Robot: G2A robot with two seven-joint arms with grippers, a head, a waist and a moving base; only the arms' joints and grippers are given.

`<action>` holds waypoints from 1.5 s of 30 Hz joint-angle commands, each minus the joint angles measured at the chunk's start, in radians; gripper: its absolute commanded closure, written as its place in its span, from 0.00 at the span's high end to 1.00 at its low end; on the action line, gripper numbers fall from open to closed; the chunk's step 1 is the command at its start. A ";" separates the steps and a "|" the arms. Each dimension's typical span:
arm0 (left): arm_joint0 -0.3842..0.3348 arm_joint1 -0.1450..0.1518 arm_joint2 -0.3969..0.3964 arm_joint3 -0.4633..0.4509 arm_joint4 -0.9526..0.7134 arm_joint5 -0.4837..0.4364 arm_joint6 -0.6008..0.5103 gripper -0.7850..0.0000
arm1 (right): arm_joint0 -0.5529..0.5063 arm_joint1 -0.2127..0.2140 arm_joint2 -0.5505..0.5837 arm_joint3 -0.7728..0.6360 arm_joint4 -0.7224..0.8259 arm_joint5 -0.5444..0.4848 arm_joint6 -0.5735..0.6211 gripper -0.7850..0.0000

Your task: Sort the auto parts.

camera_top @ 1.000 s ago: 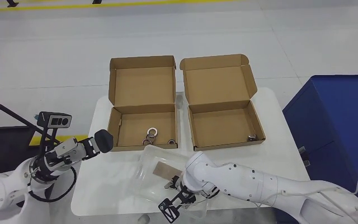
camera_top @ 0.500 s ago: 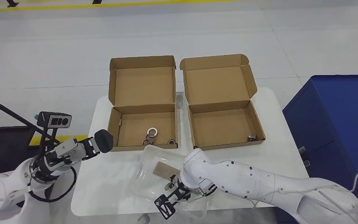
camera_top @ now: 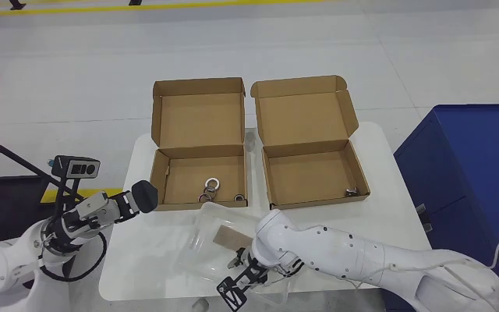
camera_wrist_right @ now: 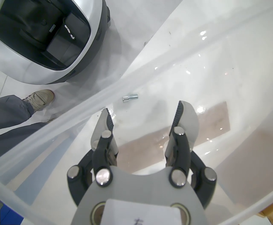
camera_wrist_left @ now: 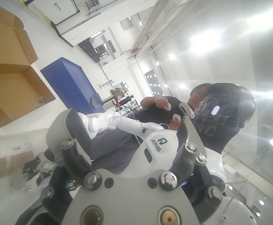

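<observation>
Inside clear bin [camera_top: 201, 238], right jaws wide open, empty, near bolt [camera_wrist_right: 130, 98]; left jaws open, empty, beside table [camera_top: 144, 261]

JARVIS on the robot's body reads clearly; the wall sign [camera_wrist_left: 58, 9] is blurred, the label [camera_wrist_right: 139, 214] on the right end effector [camera_wrist_right: 143, 114] cut off.

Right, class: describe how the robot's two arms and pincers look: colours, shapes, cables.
The right arm and left arm are glossy white, rounded, jointed shells; a thin black cable loops beside the left one. The right pincer has black linkages, silver bolts and two pale grey fingers with ribbed black pads. The left pincer is built alike, on a grey plate.
</observation>
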 commanded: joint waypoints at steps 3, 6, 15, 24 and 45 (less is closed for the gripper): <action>0.000 0.000 0.000 0.000 0.000 0.000 0.000 1.00 | -0.007 -0.019 0.000 0.020 0.005 0.000 0.000 0.62; 0.000 0.000 0.000 0.000 0.000 0.000 0.000 1.00 | -0.010 -0.031 0.000 0.033 0.012 0.000 0.000 0.58; 0.000 0.000 0.000 0.000 0.000 0.000 0.000 1.00 | -0.011 -0.056 0.000 0.065 0.018 0.000 0.000 0.49; 0.000 0.000 0.000 0.000 0.000 0.000 0.000 1.00 | 0.009 -0.074 0.000 0.096 0.033 0.027 0.027 0.41; 0.000 0.000 0.000 0.000 0.000 0.000 0.000 1.00 | -0.006 -0.093 0.000 0.115 0.020 0.000 0.000 0.41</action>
